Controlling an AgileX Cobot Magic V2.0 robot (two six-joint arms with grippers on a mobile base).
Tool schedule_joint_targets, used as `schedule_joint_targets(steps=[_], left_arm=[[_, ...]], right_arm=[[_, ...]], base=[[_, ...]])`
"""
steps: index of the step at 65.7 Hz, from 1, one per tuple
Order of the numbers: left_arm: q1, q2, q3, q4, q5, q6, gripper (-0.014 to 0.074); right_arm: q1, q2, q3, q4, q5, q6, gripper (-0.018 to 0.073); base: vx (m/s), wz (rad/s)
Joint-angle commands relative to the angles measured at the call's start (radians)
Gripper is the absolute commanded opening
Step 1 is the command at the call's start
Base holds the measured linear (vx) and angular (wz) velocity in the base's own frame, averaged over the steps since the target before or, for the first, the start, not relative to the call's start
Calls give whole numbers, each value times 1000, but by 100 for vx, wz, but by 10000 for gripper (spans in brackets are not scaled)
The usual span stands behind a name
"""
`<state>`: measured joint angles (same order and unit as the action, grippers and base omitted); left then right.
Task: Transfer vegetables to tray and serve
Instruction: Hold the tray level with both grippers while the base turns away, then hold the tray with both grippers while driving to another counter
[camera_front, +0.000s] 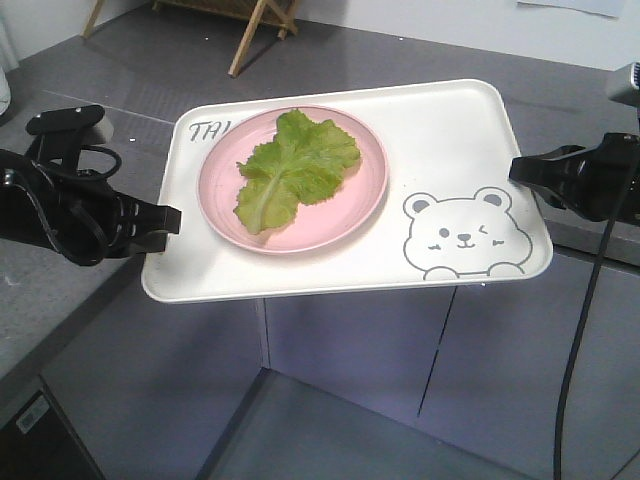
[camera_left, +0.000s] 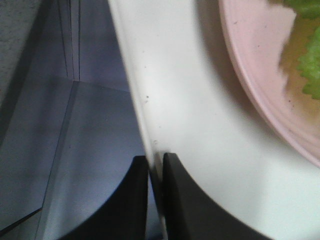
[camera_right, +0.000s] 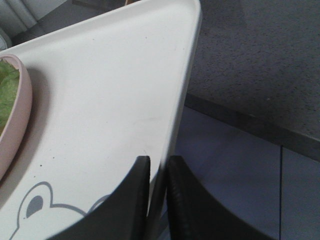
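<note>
While I watched this moment from my station, the tray (camera_front: 440, 130) hung in the air between both arms, over the gap beside the grey table (camera_right: 260, 65), resting on nothing I could see. On it sat the pink plate (camera_front: 372, 190), and the vegetables (camera_front: 295, 165), a single ruffled lettuce leaf, lay on that plate, well inside the tray's rim. I judged the transfer done and the serving under way; what was left was to carry the tray to its place and set it down level. My left hand (camera_left: 155, 165) was closed to a sliver on the tray's left rim, and my right hand (camera_right: 159, 165) pinched the right rim likewise.
</note>
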<state>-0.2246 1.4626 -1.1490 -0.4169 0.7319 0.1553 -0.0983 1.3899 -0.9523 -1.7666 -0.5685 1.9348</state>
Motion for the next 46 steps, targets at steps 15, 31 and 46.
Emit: schedule_joint_targets(steps=[15,31,46], left_arm=[[-21,-45,-31,-78,-33,39,-6],[-21,-45,-31,-78,-33,39,-6],[-21,-45,-31,-78,-33,39,-6]], right_arm=[[6,-38,-30,17,-70,-4,78],[6,-38,-30,17,-70,-4,78],[6,-38,-30,17,-70,-4,78]], base=[[-3,-28],[-4,-30],[-3,-28]])
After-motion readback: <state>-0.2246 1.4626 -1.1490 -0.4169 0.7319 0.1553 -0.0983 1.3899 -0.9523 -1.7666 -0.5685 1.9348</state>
